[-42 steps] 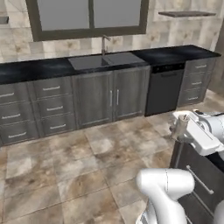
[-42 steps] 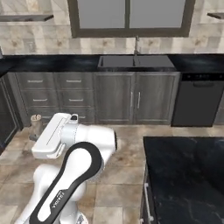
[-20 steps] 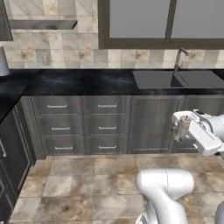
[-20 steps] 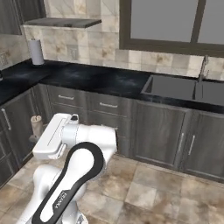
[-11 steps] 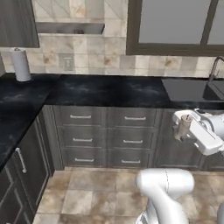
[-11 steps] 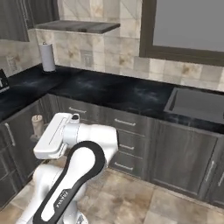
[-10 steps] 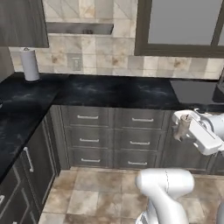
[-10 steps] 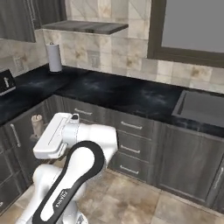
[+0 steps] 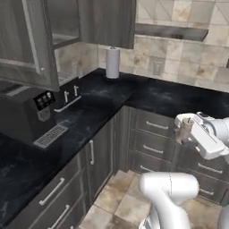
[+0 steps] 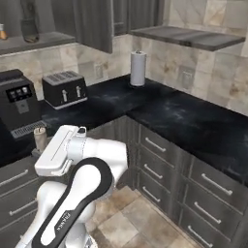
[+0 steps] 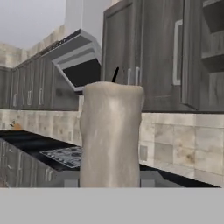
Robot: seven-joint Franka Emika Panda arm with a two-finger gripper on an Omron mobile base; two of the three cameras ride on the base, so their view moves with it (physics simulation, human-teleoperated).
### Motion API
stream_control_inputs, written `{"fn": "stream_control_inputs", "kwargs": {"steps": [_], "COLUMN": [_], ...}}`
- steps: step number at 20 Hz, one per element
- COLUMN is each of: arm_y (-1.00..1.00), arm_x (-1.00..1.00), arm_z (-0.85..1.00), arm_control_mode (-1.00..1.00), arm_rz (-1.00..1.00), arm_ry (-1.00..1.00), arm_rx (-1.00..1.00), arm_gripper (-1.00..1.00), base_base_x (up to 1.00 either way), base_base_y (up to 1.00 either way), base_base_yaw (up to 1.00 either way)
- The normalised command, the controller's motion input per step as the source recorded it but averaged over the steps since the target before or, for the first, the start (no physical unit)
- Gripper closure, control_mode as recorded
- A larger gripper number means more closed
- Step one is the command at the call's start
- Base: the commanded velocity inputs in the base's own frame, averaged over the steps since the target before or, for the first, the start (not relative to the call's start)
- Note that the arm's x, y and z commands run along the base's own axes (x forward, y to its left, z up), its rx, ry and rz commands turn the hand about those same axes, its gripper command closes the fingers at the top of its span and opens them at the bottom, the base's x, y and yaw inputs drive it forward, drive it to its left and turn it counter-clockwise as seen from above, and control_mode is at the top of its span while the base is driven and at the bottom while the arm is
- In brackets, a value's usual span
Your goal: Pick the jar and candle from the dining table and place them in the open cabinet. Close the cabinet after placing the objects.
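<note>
The gripper (image 9: 187, 130) is clamped on the candle (image 11: 111, 133), which stands upright between the fingers. In the hand view the candle's cream body with a dark wick rises at close range. In the left base view the candle (image 9: 185, 128) protrudes from the front of the white hand; in the right base view it (image 10: 39, 138) stands at the left end of the hand, above the lower drawers.

The arm is folded close to the base: the forearm lies roughly level with the counter edge, the elbow bent beneath it, and the hand is held in free air, apart from the counter.

The counter (image 9: 147, 96) is a black L-shaped slab running into a corner, with grey drawer fronts and silver handles beneath. A paper towel roll (image 10: 138, 68) stands upright near the corner against the tiled wall. A toaster (image 10: 64, 89) sits on the left run of the counter, and a coffee machine (image 10: 17, 110) stands just beside it, nearer the base.

The cabinet (image 9: 31, 42) hangs above the left run with its door open. On its shelf (image 10: 36, 41) stands the jar (image 10: 29, 20), with a small orange item (image 10: 3, 32) near it to the left. A range hood (image 11: 76, 61) is mounted on the far wall. The floor is beige tile.
</note>
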Motion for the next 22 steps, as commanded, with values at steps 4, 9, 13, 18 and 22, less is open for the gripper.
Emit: {"fn": "stream_control_inputs", "kwargs": {"steps": [4, 9, 13, 18, 22], "arm_y": [0.0, 0.0, 0.0, 0.0, 0.0], "arm_x": [0.0, 0.0, 0.0, 0.0, 0.0], "arm_z": [0.0, 0.0, 0.0, 0.0, 0.0], "arm_control_mode": [1.0, 1.0, 1.0, 1.0, 1.0], "arm_rz": [0.0, 0.0, 0.0, 0.0, 0.0], "arm_ry": [0.0, 0.0, 0.0, 0.0, 0.0], "arm_rx": [0.0, 0.0, 0.0, 0.0, 0.0], "arm_gripper": [1.0, 1.0, 1.0, 1.0, 1.0], "base_base_x": [0.83, 0.85, 0.39, 0.28, 0.24], "base_base_y": [0.02, 0.02, 0.0, -0.09, -0.56], "base_base_yaw": [0.65, 0.61, 0.53, 0.48, 0.33]}}
